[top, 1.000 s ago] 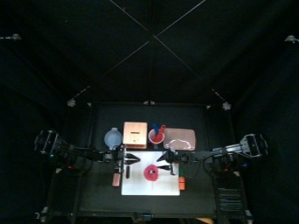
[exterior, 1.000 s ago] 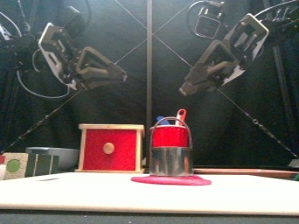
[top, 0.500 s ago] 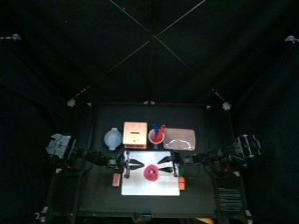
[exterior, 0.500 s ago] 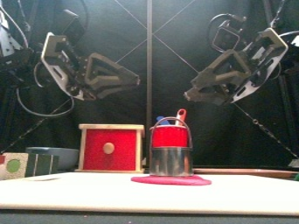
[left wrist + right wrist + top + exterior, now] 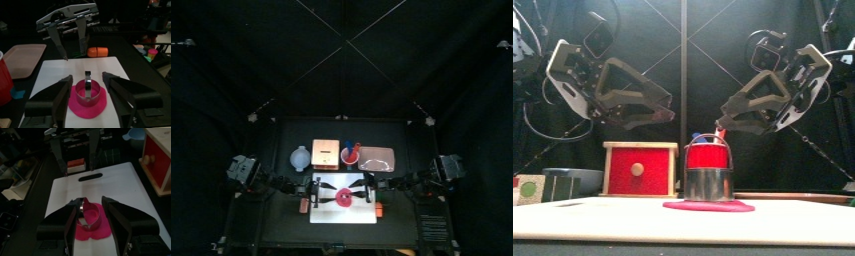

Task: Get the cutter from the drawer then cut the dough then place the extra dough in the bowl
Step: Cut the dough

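Hovering above cutter (image 5: 89,89) standing on dough (image 5: 87,105) at board's (image 5: 53,75) middle, with left tool (image 5: 87,75) and right tool (image 5: 93,201) both spread apart.

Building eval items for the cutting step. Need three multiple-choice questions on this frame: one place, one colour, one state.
1. Where does the round metal cutter with the wire handle stand?
A) in the blue-grey bowl
B) on the flat pink dough disc on the white cutting board
C) on the pink tray

2. What colour is the drawer front of the pale wooden box?
A) blue
B) green
C) red

3. How are the left gripper and the right gripper?
A) both open, holding nothing
B) left shut on the cutter
C) right shut on the dough

Answers:
1 B: both wrist views show the cutter upright on the dough on the board.
2 C: the front view shows a red panel.
3 A: both pairs of jaws are spread, above the board and clear of the cutter.
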